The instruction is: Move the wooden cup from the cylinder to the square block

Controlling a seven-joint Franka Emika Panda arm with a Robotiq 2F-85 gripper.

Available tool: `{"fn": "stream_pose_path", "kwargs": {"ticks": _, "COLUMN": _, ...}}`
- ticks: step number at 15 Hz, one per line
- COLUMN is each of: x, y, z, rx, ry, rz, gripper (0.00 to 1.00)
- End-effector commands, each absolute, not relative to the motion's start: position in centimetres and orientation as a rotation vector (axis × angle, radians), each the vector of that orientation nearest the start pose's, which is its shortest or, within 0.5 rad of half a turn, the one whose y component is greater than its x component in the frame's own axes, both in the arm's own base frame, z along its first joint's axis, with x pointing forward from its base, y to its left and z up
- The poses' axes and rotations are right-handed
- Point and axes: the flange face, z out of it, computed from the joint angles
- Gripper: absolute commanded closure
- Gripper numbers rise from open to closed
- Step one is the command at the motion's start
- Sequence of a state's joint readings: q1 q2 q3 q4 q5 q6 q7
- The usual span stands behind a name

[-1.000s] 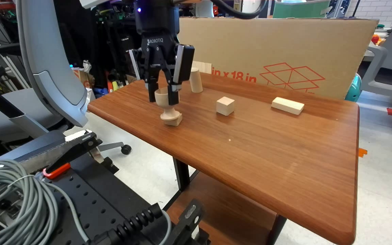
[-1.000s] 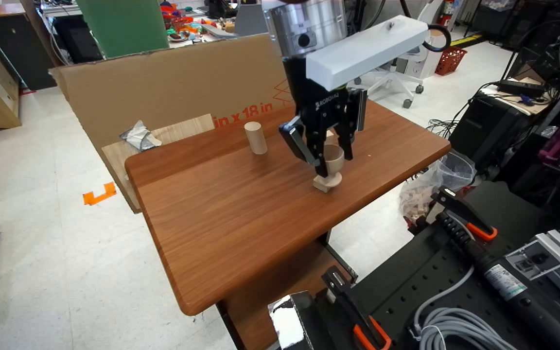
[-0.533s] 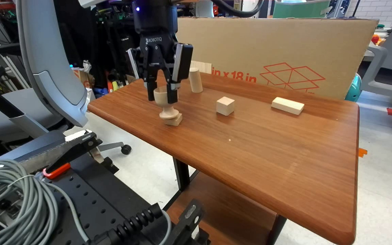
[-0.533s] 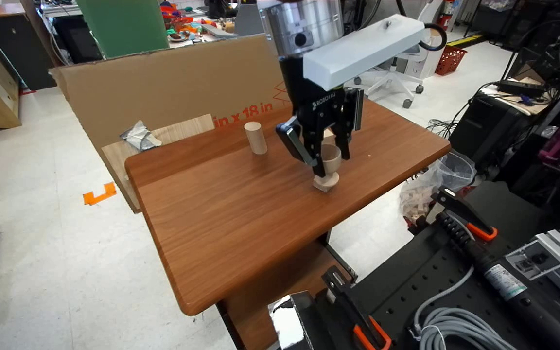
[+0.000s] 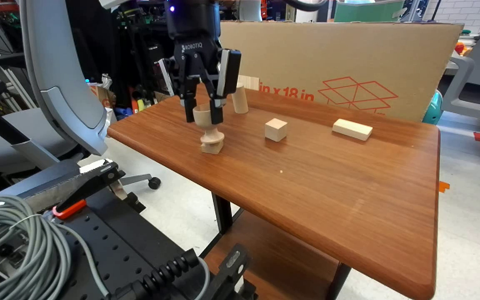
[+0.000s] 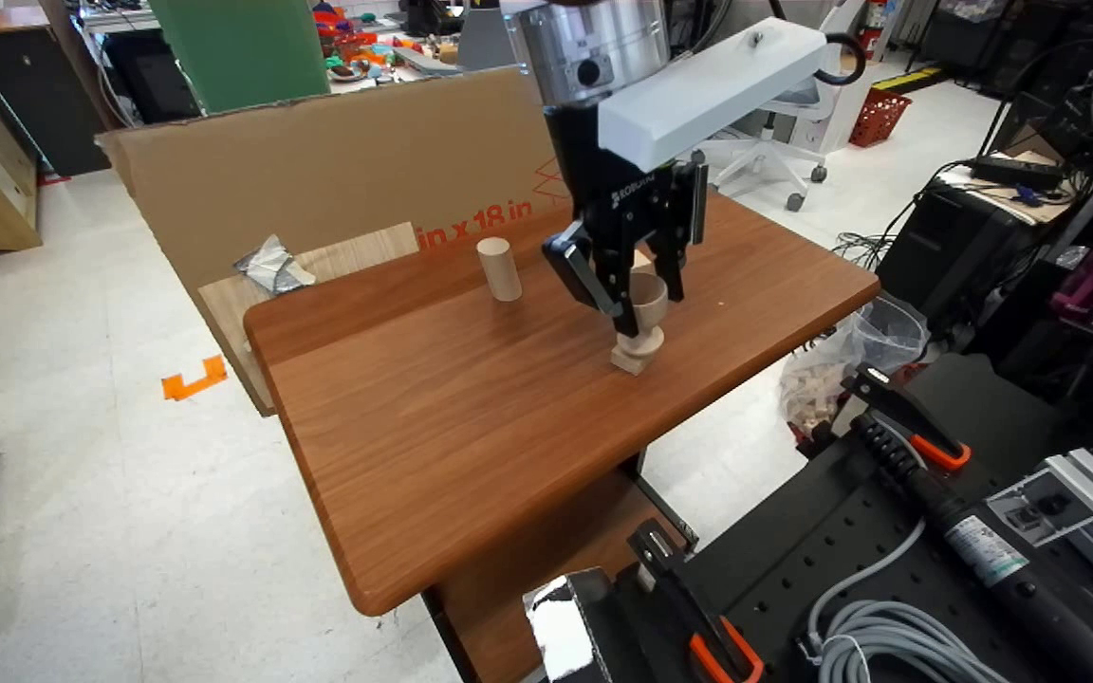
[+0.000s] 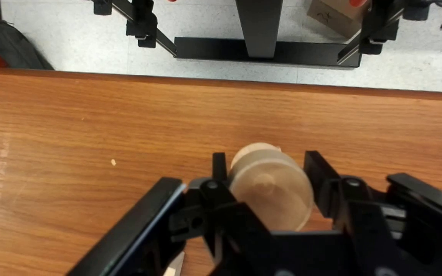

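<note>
Clasping the wooden cup (image 5: 206, 125) by its bowl from 2 sides, the pincer (image 5: 203, 118) hangs at the left of the brown table (image 5: 327, 179), in an exterior view. The cup's foot is over the square block (image 5: 212, 148) in both exterior views; whether the 2 touch, I cannot tell. Just right of these and farther back, the cylinder (image 5: 240, 99) stands upright. Next comes a cube (image 5: 276, 130), and farther right, well apart, a long block (image 5: 352, 129) lies flat near the table's far edge.
</note>
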State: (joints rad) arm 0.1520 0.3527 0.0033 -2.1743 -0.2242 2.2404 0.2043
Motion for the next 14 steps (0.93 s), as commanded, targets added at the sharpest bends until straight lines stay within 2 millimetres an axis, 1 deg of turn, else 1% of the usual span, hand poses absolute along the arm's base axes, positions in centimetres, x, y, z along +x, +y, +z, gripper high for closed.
{"fn": "stream_pose_path", "kwargs": {"ticks": 1, "x": 53.0, "y": 8.0, "z": 20.8, "rx": -3.326, "ry": -0.268, "rz": 0.406, "gripper": 0.41}}
{"fn": "stream_pose_path", "kwargs": {"ticks": 2, "x": 53.0, "y": 8.1, "z": 20.8, "rx": -3.326, "ry": -0.272, "rz": 0.404, "gripper": 0.21}}
{"fn": "stream_pose_path", "kwargs": {"ticks": 3, "x": 53.0, "y": 8.1, "z": 20.9, "rx": -3.327, "ry": -0.274, "rz": 0.401, "gripper": 0.16}}
{"fn": "stream_pose_path", "kwargs": {"ticks": 4, "x": 53.0, "y": 8.2, "z": 20.9, "rx": -3.326, "ry": -0.275, "rz": 0.401, "gripper": 0.08}}
{"fn": "stream_pose_path", "kwargs": {"ticks": 5, "x": 52.9, "y": 8.2, "z": 21.0, "rx": -3.326, "ry": -0.275, "rz": 0.400, "gripper": 0.02}}
{"fn": "stream_pose_path", "kwargs": {"ticks": 6, "x": 52.8, "y": 8.2, "z": 21.2, "rx": -3.325, "ry": -0.276, "rz": 0.398, "gripper": 0.00}}
{"fn": "stream_pose_path", "kwargs": {"ticks": 8, "x": 52.5, "y": 8.2, "z": 21.7, "rx": -3.317, "ry": -0.264, "rz": 0.389, "gripper": 0.00}}
{"fn": "stream_pose_path", "kwargs": {"ticks": 11, "x": 51.6, "y": 8.1, "z": 23.7, "rx": -3.311, "ry": -0.213, "rz": 0.352, "gripper": 0.00}}
{"fn": "stream_pose_path", "kwargs": {"ticks": 12, "x": 51.3, "y": 8.2, "z": 25.0, "rx": -3.297, "ry": -0.209, "rz": 0.317, "gripper": 0.00}}
{"fn": "stream_pose_path", "kwargs": {"ticks": 14, "x": 50.7, "y": 8.3, "z": 28.8, "rx": -3.258, "ry": -0.157, "rz": 0.190, "gripper": 0.00}}
